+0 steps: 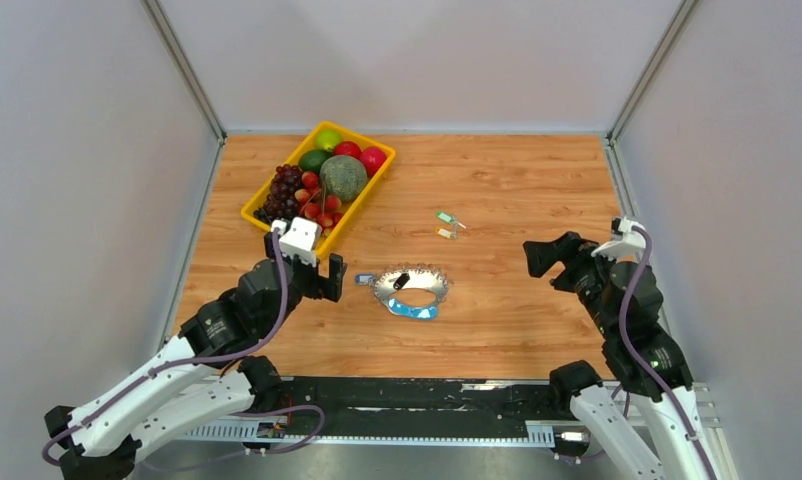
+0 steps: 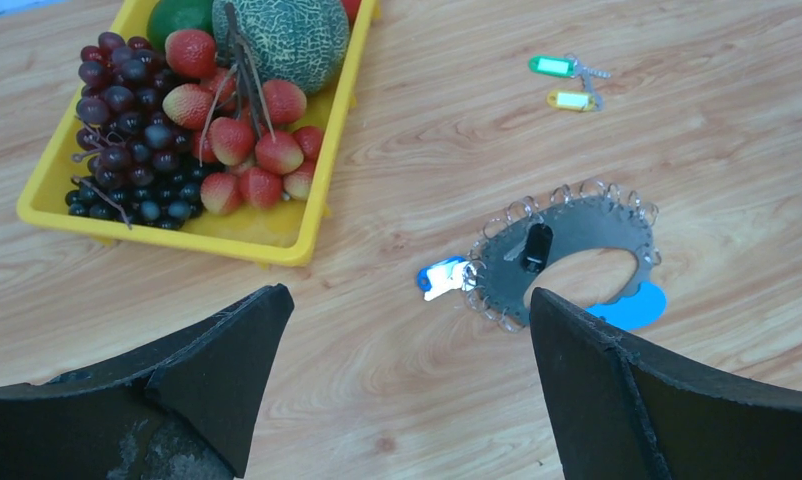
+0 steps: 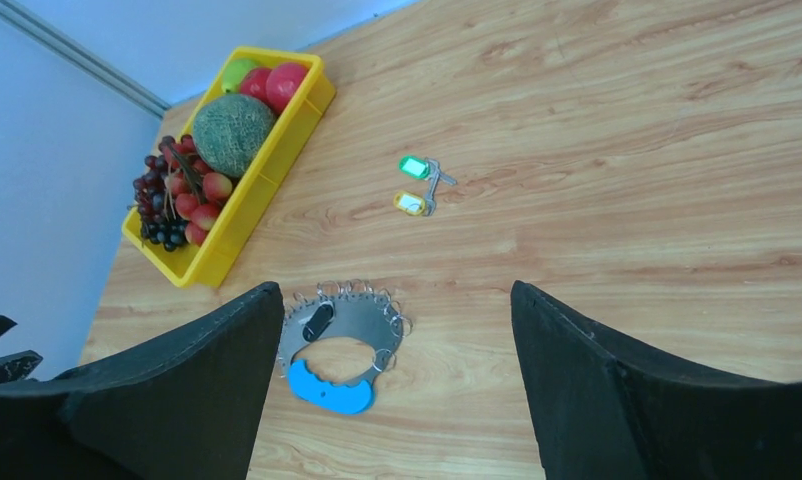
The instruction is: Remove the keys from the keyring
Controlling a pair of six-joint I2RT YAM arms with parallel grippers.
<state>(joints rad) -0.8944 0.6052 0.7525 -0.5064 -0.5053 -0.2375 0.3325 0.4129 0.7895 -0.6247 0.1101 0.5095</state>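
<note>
The keyring (image 1: 423,279) lies flat on the table's middle, a silvery jagged loop with a light-blue strip (image 1: 414,310) on its near side. A black key (image 1: 401,281) lies on it and a blue key (image 1: 364,279) sits at its left edge. A green key (image 1: 444,216) and an orange key (image 1: 445,233) lie loose behind it. My left gripper (image 1: 335,279) is open and empty, just left of the blue key (image 2: 443,278). My right gripper (image 1: 543,262) is open and empty, well right of the keyring (image 3: 355,313).
A yellow fruit tray (image 1: 365,198) with grapes, strawberries, a melon and other fruit stands at the back left, close behind my left gripper. It also shows in the left wrist view (image 2: 227,245). Grey walls enclose the table on three sides.
</note>
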